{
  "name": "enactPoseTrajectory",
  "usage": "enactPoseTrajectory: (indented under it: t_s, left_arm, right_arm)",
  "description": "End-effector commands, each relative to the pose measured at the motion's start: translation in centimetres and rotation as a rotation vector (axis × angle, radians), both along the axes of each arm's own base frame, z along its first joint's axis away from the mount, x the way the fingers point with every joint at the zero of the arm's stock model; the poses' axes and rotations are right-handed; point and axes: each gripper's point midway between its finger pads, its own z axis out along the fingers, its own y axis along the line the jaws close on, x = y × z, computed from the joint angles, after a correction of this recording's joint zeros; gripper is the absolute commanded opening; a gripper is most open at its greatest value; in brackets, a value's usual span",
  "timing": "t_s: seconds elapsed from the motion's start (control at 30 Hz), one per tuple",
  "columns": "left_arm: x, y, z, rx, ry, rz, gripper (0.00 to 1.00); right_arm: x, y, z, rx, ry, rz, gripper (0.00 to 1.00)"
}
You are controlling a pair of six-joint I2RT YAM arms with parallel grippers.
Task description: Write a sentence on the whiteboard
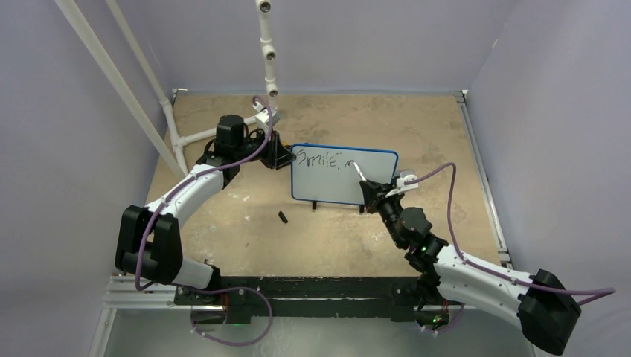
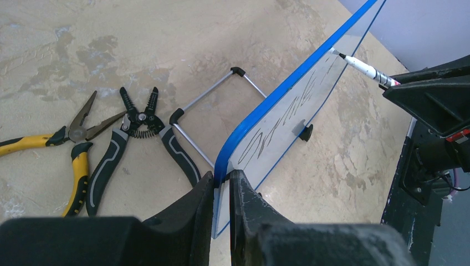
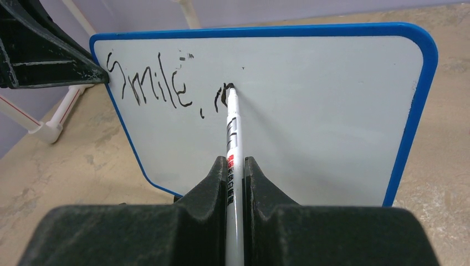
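Observation:
The whiteboard, white with a blue frame, stands upright mid-table on black feet. My left gripper is shut on its left edge; the left wrist view shows the jaws clamped on the blue rim. My right gripper is shut on a white marker, whose tip touches the board face. The sentence reads "Smile," followed by the start of one more letter at the marker tip. The board also fills the right wrist view.
A small black cap lies on the table in front of the board. Yellow-handled pliers and black wire strippers lie behind the board. A white pipe frame stands at the back left.

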Motion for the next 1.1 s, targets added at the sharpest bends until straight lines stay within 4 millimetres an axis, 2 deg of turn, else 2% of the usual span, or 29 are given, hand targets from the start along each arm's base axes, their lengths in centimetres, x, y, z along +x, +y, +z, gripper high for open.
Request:
enactPoseTrajectory:
  t_s: [0.0, 0.3, 0.43, 0.77, 0.97, 1.07]
  left_arm:
    - [-0.1, -0.2, 2.3, -0.021, -0.080, -0.020, 0.00]
    - [-0.1, -0.2, 2.4, -0.023, -0.080, -0.023, 0.00]
    - [-0.2, -0.2, 2.5, -0.023, -0.083, -0.023, 0.00]
    - [-0.1, -0.1, 2.4, -0.018, -0.082, -0.017, 0.00]
    - [-0.1, -0.1, 2.4, -0.016, -0.083, -0.016, 0.00]
    - [-0.1, -0.1, 2.3, -0.015, -0.081, -0.016, 0.00]
  right_arm:
    - [0.4, -0.7, 1.3, 0.046, 0.001, -0.052, 0.00]
    - [-0.1, -0.2, -0.7, 0.056, 0.087, -0.026, 0.00]
    - [-0.3, 0.0, -1.0, 0.061, 0.101, -0.013, 0.00]
    - [-0.9, 0.1, 0.2, 0.071, 0.064, 0.025, 0.00]
    - [-0.9, -1.0, 1.9, 0.080, -0.004, -0.009, 0.00]
    - [-0.6, -1.2, 1.8, 0.068, 0.004, -0.032, 0.00]
